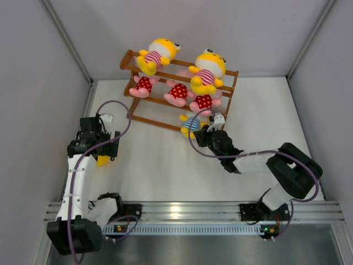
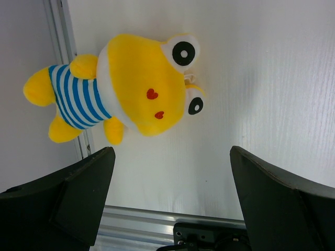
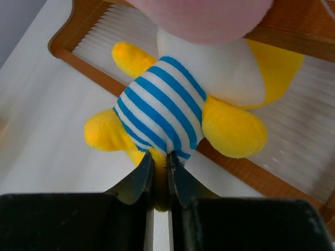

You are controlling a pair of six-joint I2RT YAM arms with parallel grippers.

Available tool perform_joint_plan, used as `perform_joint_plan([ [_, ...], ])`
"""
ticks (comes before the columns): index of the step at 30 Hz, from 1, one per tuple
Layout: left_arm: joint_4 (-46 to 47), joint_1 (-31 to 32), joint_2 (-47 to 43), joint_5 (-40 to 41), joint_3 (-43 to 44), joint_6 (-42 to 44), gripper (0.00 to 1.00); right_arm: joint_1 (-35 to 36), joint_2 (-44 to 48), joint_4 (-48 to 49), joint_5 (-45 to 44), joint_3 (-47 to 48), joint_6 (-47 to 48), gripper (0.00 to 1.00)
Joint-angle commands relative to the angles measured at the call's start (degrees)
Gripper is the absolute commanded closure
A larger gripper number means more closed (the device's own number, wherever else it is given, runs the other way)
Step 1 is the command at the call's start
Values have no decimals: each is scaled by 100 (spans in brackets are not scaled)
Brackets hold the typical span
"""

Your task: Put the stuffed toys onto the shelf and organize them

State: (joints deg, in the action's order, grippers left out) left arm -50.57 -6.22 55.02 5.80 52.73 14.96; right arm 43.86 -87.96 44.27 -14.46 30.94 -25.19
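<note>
nearest the arm bases, an aluminium rail [image 1: 182,208] is being seen running along the near edge of the white table [image 1: 160,171]. farther in on the left side, the left gripper [image 2: 171,151] is being held pointing down over the table, close to the left wall. its jaws are being kept wide apart, with nothing but bare tabletop between them. just beyond its fingertips the loose blue-striped plush [image 2: 131,89] is lying face up and untouched, its eyes turned to the right of the left wrist view. its legs are being rested over the metal strip at the foot of the wall.

farther along on the right side, the right gripper [image 3: 159,163] is being pressed shut on the lower end of the gripped blue-striped plush [image 3: 162,110], on one of its yellow legs. this toy is being held at the right end of the lowest tier of the wooden shelf [image 1: 160,122]. its striped body is lying across the front rail and its head is resting on the thin rods.

above it, on the middle tier, three pink plush toys in red white-dotted outfits are being kept in a row — the left pink plush [image 1: 143,85], the middle pink plush [image 1: 177,93] and the right pink plush [image 1: 204,102]. farthest back, on the top tier, two yellow toys in pink-striped shirts are being seated: the left pink-striped plush [image 1: 157,55] and the right pink-striped plush [image 1: 207,72].
</note>
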Motion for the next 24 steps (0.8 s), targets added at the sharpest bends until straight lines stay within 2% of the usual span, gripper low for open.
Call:
perform_joint_plan([
  [1, 240, -11, -44, -44, 97, 42, 3, -96, -98, 671, -408, 281, -65, 89],
  [2, 240, -11, -44, -44, 97, 42, 3, -105, -124, 618, -435, 316, -39, 83],
  [3, 240, -11, -53, -44, 97, 51, 3, -105, -142, 574, -479, 342, 22, 73],
  [6, 240, -2, -53, -44, 97, 42, 3, -105, -125, 442, -505, 395, 14, 59],
  [10, 240, -2, -53, -53, 97, 51, 3, -105, -151, 328, -514, 369, -3, 55],
  [15, 240, 7, -71, -53, 97, 51, 3, -105, 95, 56, -496, 351, 84, 41],
  [19, 231, 15, -1, -88, 211, 121, 2, 26, 524, -295, -523, 369, 417, 34],
  [24, 161, 7, 456, 605, 668, 672, 2, 70, 991, -726, -514, 378, 567, 30],
])
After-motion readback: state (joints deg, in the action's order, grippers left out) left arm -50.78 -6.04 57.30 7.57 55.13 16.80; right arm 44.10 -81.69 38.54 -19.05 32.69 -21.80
